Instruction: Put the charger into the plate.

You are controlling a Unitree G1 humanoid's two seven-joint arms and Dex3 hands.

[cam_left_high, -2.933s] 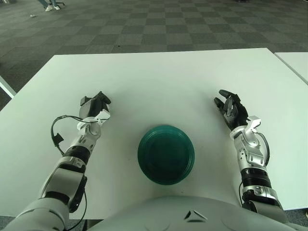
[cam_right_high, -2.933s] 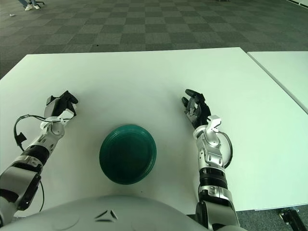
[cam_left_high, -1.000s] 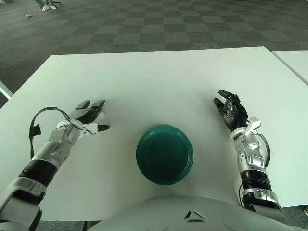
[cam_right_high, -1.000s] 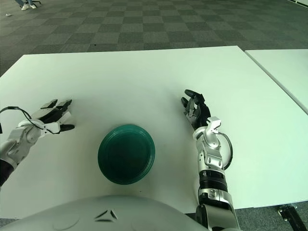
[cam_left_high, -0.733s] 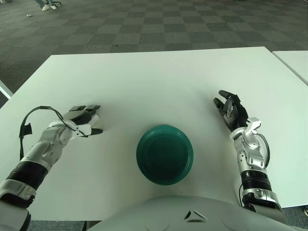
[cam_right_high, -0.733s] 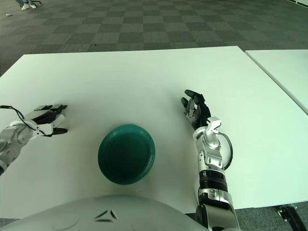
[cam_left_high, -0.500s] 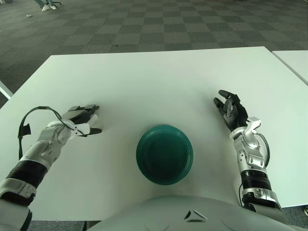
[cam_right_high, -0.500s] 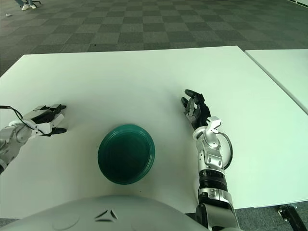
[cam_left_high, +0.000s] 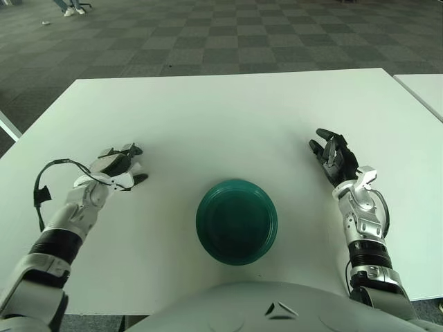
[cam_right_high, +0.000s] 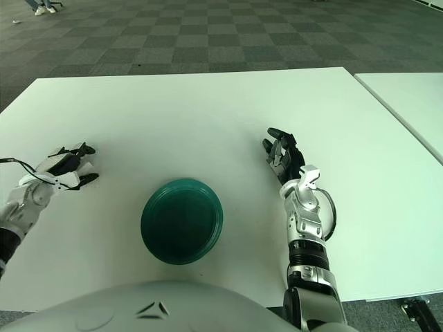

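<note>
A dark green round plate (cam_left_high: 237,221) sits on the white table (cam_left_high: 228,117) near its front edge, with nothing in it. I can make out no charger in either view. My left hand (cam_left_high: 123,164) is to the left of the plate, low over the table, its fingers (cam_left_high: 130,149) loosely spread from the thumb and nothing visible between them. My right hand (cam_left_high: 331,155) shows to the right of the plate, fingers extended and holding nothing.
A second white table (cam_left_high: 426,86) stands close on the right, across a narrow gap. Checkered carpet (cam_left_high: 208,34) lies beyond the far edge. A black cable loops (cam_left_high: 41,194) off my left wrist.
My left hand, curled 2.9 s ago, opened and swung left toward the near edge; it has since moved slightly forward and right. The right hand and the plate have stayed put.
</note>
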